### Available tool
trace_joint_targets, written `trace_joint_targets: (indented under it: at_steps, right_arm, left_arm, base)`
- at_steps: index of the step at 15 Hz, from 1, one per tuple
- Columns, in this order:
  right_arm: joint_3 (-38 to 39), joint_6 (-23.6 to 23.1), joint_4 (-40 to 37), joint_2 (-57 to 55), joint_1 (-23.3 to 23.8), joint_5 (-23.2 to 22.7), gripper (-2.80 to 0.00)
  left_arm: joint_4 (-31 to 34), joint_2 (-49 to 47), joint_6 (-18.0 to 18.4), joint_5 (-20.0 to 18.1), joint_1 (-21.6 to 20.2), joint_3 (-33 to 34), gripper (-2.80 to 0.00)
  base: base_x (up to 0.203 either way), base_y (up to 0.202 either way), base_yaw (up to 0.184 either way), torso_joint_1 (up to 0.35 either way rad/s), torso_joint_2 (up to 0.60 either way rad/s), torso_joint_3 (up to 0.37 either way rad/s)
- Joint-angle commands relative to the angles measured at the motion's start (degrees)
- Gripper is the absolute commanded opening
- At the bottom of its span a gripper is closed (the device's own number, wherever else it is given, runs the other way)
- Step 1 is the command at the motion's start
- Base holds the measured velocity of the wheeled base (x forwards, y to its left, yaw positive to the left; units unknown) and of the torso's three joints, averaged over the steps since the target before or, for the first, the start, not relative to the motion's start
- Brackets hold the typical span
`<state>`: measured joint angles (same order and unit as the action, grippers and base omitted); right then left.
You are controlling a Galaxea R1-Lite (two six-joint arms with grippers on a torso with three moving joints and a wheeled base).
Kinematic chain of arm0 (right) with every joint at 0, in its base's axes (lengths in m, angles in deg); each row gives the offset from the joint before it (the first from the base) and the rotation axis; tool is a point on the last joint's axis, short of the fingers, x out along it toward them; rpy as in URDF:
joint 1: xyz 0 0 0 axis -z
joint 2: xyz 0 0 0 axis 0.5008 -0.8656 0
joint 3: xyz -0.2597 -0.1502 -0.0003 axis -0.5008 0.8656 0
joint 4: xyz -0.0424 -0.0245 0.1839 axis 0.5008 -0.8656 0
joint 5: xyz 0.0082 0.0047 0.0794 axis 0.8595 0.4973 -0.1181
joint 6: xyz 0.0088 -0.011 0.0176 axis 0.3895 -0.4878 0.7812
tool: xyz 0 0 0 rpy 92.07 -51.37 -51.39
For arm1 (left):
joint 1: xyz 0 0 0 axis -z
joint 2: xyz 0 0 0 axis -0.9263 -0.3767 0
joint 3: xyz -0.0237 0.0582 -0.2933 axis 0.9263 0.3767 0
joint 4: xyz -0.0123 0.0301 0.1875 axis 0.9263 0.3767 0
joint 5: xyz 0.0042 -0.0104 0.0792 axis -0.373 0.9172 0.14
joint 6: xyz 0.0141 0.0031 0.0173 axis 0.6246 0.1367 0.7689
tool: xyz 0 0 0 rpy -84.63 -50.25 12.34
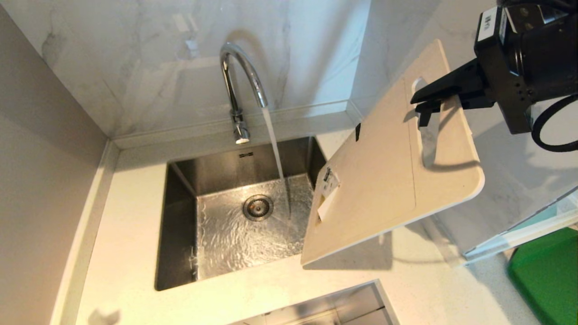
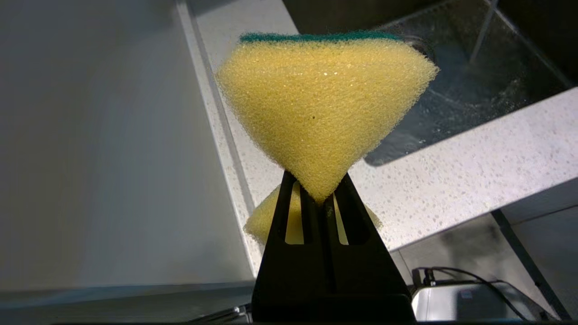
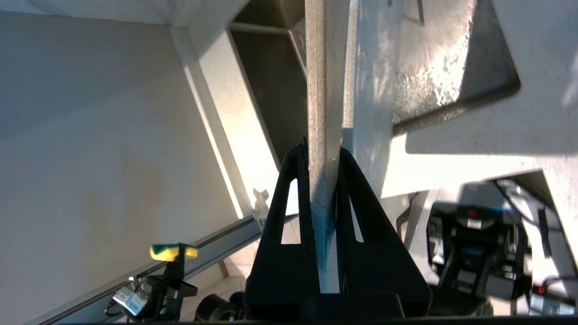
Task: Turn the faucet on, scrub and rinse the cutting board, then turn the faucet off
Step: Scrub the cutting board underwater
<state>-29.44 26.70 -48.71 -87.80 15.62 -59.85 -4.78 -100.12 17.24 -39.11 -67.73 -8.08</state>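
We see water running in a steady stream from the chrome gooseneck faucet (image 1: pixel 241 85), which stands on the worktop (image 1: pixel 126 253) at the back edge of the stainless sink (image 1: pixel 180 216), and the stream lands on the sink floor just right of the round drain (image 1: pixel 258 207), where the water ripples across the basin. Our right gripper (image 1: pixel 426 106) is clamped on the pale beige cutting board (image 1: pixel 388 176) at its end with the handle hole, one finger over the top face and one beneath, and the right wrist view shows the board's thin edge pinched between the two black fingers (image 3: pixel 289 216). The board hangs in the air, tilted, above the right edge of the sink and the worktop beside it, its lower corner over the sink's front right part and its white paper label (image 1: pixel 328 192) facing up near the edge closest to the water; the stream falls just beside it without touching it. Our left gripper (image 2: pixel 321 198) is closed tight on a yellow sponge with a green scouring layer (image 2: pixel 323 108), squeezing it into a wedge, and it is held off the worktop's front left part, near the wall. A dark green mat (image 1: pixel 548 271) lies at the far right.
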Motion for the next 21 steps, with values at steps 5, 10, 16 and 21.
trace_joint_targets:
  at_steps: [5,10,16,21]
  right_arm:
    - [-0.18,-0.27,2.02,-0.58,-0.07,-0.24,-2.80]
    - [0.08,0.06,1.84,0.20,0.02,-0.24,-2.80]
    - [0.08,0.15,2.27,-0.99,0.05,-0.28,-2.80]
    - [-0.09,1.43,9.95,-6.30,0.11,-0.03,-2.80]
  left_arm:
    - [2.50,9.18,-0.23,-0.40,-0.50,6.22,-2.80]
    - [11.77,19.35,-1.58,-1.11,-0.49,6.10,-2.80]
    - [11.48,22.19,-9.08,0.32,-0.49,6.13,-2.80]
    - [11.02,22.21,-11.11,0.58,-0.49,6.21,-2.80]
  base:
    - [0.000,0.000,0.000,0.000,0.00,0.000]
    - [0.000,0.000,0.000,0.000,0.00,0.000]
    - [0.000,0.000,0.000,0.000,0.00,0.000]
    - [0.000,0.000,0.000,0.000,0.00,0.000]
